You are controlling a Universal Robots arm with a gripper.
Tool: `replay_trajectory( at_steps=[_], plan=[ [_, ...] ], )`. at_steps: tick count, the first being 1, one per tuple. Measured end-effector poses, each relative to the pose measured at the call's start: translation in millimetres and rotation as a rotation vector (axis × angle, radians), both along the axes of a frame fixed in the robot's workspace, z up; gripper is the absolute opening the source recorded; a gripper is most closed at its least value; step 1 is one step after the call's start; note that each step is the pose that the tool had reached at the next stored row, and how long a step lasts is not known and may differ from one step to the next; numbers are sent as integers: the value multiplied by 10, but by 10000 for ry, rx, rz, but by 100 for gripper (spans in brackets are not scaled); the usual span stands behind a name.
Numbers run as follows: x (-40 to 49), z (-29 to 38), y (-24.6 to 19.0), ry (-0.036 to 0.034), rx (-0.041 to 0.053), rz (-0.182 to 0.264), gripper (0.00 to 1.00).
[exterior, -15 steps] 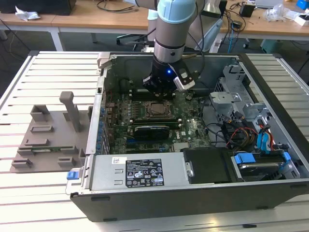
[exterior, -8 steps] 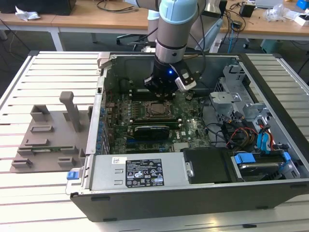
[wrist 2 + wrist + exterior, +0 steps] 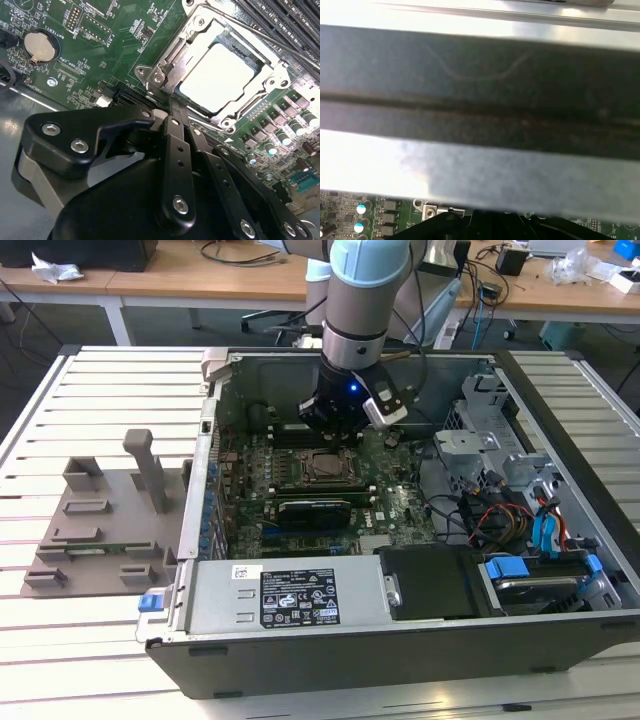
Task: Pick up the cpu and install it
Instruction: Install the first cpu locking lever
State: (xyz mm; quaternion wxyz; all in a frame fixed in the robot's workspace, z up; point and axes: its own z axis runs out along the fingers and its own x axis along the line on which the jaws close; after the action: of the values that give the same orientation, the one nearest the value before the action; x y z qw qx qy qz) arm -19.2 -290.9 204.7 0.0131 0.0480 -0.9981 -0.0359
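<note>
The cpu (image 3: 217, 77), a flat square with a silvery-white top, lies inside the metal socket frame (image 3: 160, 75) on the green motherboard (image 3: 115, 45). In the second wrist view my gripper (image 3: 172, 107) has its two black fingers (image 3: 176, 145) pressed together, with the tips right at the near edge of the socket frame and nothing between them. In the exterior view the gripper (image 3: 335, 435) hangs inside the open computer case, just above the far side of the socket (image 3: 322, 466).
The case walls (image 3: 200, 490) enclose the board. A power supply (image 3: 290, 595) sits at the front, a drive cage (image 3: 490, 430) and cables (image 3: 500, 515) at the exterior view's right. A grey fixture (image 3: 110, 520) lies outside the case. A coin battery (image 3: 40, 45) is on the board.
</note>
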Motion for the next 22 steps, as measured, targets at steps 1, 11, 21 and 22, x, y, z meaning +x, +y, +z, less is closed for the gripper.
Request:
replay_trajectory(
  at_steps=[1, 11, 21, 22],
  plan=[
    [1, 0, 0, 2, -21, -2, 11],
    [25, -12, 6, 20, -137, -2, 11],
    [42, -26, 27, 29, -361, -1, 11],
    [42, -27, 35, 30, -355, -1, 11]
  ],
)
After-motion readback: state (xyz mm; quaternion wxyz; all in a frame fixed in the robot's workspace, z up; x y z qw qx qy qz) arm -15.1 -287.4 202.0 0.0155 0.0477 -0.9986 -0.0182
